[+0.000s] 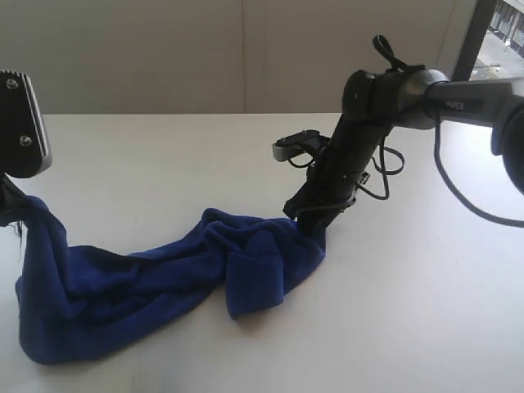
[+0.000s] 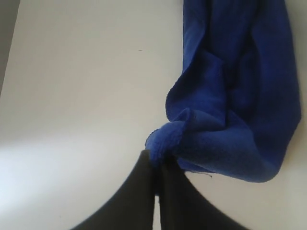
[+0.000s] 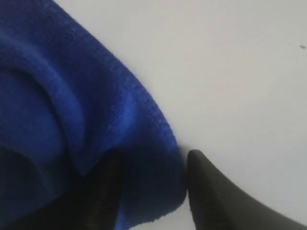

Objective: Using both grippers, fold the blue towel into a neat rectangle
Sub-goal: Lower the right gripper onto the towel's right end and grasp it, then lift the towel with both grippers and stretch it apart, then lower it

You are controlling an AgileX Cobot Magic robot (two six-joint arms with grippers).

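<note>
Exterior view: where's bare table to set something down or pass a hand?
Free: the wide table strip behind the blue towel, left of the right gripper; and the near-right area, in front of the right arm's cable. Crowded: near-left to centre, where the towel sprawls from the left gripper to the right one.

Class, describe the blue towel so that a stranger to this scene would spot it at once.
Find the white table. A bunched cloth runs across it from the left gripper to the right gripper: the blue towel. It alone is soft and coloured.
</note>
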